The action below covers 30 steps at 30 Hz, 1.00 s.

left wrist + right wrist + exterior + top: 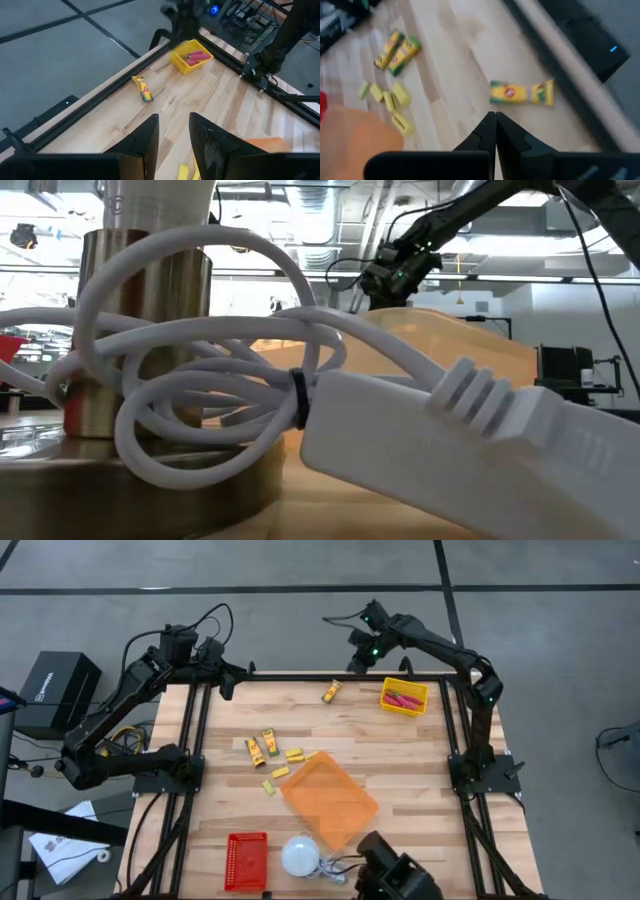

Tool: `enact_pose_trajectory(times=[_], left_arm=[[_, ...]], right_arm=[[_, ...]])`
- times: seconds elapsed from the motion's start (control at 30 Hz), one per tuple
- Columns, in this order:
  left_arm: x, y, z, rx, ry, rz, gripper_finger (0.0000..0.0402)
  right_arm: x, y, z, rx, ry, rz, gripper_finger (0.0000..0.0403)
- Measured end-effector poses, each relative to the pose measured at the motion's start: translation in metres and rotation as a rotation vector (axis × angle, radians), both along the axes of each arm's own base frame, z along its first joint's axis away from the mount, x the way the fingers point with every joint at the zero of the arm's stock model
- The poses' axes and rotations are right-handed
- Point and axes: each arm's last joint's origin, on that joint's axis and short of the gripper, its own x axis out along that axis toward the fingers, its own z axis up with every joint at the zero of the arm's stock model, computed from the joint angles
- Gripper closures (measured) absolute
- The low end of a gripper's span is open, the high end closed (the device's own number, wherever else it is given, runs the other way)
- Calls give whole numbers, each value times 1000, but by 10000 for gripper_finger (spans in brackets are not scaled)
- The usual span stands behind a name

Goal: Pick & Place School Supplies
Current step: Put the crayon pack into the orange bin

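Observation:
One orange-yellow packet [331,691] lies near the table's far edge. It also shows in the right wrist view [522,93] and the left wrist view [142,88]. Two more packets [262,745] and several tiny yellow blocks [285,765] lie at mid-table. Red-pink handled tools [402,698] lie in the yellow bin [420,706]. My right gripper [358,658] hangs shut above the far edge, just beyond the single packet and holding nothing [495,125]. My left gripper [238,673] waits raised over the far left corner, its fingers [149,142] apart with nothing between them.
An orange tray [328,798] lies tilted at the middle near side. A red bin [246,860] and a white round dome [300,855] with its white cord [200,380] sit at the near edge. Bare wood lies between the packets and the yellow bin.

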Motion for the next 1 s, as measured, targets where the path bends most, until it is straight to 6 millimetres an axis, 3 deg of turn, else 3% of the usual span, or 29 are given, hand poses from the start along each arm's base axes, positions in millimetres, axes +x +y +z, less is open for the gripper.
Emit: enact_pose_trajectory(times=[0.23, 0.67, 1.0], left_arm=[[0, 1, 0, 7, 7, 15, 299], [0, 1, 0, -9, -2, 28, 299], [0, 1, 0, -9, -2, 29, 299]], right_arm=[[9, 10, -36, 60, -10, -57, 403], [22, 20, -39, 54, -17, -91, 403], [27, 16, -72, 141, 65, -103, 403]])
